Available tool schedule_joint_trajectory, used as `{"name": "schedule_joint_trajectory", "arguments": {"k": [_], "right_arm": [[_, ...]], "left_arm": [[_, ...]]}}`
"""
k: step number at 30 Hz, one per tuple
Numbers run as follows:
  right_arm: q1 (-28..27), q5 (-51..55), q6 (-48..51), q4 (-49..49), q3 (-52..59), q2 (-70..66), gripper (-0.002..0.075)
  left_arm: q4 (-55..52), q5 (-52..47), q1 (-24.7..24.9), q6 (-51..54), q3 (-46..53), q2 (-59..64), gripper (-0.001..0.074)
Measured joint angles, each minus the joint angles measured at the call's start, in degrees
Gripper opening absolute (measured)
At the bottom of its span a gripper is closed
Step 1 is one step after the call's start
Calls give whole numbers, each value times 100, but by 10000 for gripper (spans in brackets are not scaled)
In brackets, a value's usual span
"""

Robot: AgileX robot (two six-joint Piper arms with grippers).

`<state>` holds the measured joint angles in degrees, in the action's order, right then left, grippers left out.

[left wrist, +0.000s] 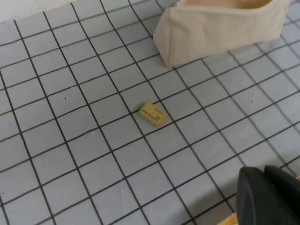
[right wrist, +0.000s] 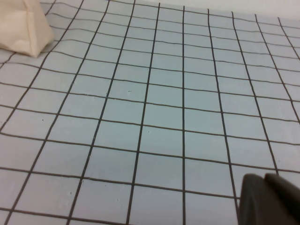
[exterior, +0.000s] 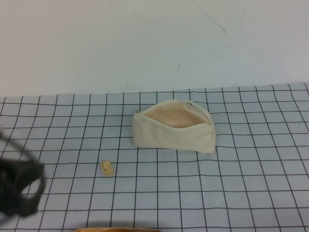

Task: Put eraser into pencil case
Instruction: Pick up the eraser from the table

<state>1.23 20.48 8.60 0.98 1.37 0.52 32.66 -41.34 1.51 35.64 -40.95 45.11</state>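
— Black and blurred, the left gripper (exterior: 19, 191) hung well above the near left edge of the grey gridded mat (exterior: 251, 193). Did it hold anything?

— Nothing I could see; whether its claw was spread or closed, I could not tell. The tiny pale tan-yellow rectangular eraser (exterior: 107, 168) lay flat on the mat, to the claw's right and a little beyond it, well apart, free to be picked from above.

— And farther right?

— The cream-white fabric pencil case (exterior: 174, 130) sat beyond the eraser, farther from the claw, its zip mouth gaping upward on the beige-pink lining, likely left so for a drop-in.

— The right gripper (right wrist: 269, 199)?

— Only a dark corner showed in its wrist view, over bare mat; probably parked, its state unclear.
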Motion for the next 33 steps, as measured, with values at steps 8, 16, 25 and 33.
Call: {"name": "schedule_joint_trajectory", "arguments": {"k": [8,16,25,33], "right_arm": [[0,0,0,0,0,0,-1],[0,0,0,0,0,0,-1],[0,0,0,0,0,0,-1],[0,0,0,0,0,0,-1]], "left_arm": [[-1301,-401,611,63,-1846,2853,-3],[-2576,-642,1708,-1553,-2897,4598,-3],[-3066,-948,1931,-2816,-3496,5851,213],[-3744,-681,1931,-4588,-3530,6551,597]]}}
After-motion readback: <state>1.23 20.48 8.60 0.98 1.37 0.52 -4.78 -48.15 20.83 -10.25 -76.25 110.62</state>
